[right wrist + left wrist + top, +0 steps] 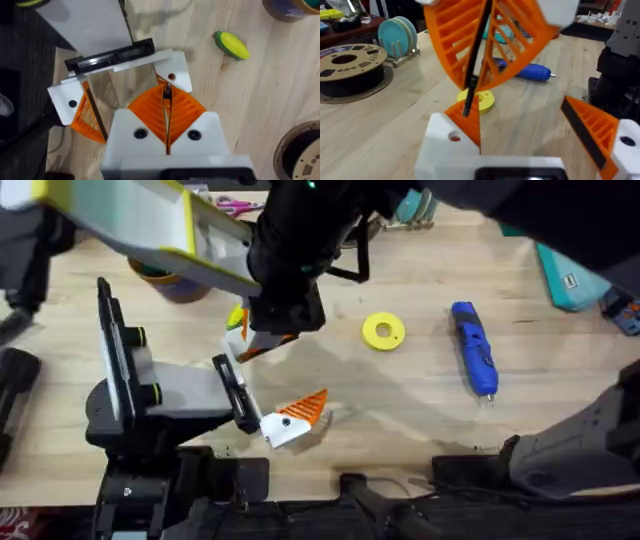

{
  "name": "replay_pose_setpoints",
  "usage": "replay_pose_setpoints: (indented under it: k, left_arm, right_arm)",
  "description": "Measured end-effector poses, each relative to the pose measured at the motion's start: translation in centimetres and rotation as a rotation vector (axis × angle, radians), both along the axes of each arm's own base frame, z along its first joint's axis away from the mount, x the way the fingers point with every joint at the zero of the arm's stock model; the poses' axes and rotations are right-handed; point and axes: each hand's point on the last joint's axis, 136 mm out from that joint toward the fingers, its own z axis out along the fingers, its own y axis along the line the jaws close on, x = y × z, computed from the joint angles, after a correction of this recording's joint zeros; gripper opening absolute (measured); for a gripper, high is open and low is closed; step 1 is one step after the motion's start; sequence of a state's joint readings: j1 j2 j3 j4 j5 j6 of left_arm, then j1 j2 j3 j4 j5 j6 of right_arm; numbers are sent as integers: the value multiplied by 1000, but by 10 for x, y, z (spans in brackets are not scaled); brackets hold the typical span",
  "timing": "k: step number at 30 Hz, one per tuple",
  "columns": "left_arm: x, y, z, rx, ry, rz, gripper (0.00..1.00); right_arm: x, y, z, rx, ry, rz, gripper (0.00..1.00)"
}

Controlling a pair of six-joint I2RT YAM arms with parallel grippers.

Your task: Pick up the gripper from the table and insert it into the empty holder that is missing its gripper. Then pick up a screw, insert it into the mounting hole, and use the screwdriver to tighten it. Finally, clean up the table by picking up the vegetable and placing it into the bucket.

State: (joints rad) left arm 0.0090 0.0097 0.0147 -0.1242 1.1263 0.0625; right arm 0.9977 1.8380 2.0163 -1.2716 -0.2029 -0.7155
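small dark screw pinched between my right fingers, arm reaching across above the holder. left gripper is held level above the table, fingers spread.

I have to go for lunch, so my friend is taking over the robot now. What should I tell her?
Left gripper: open.
Right gripper: shut, with a screw held in its pad ends, above the orange tip at the holder.
Done: the tip is at the holder. I cannot tell whether it is fully seated.
Left to do: fit a screw and tighten it with the screwdriver, which lies on the table. Then move the vegetable, which lies on the table, into the bucket.
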Motion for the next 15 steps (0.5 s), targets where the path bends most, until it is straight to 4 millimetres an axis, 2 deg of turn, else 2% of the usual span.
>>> replay_pose_setpoints:
  k: [15]
  left_arm:
    - [0,0,0,0,0,0,986]
  right_arm:
    - [0,3,0,7,-4,3,6]
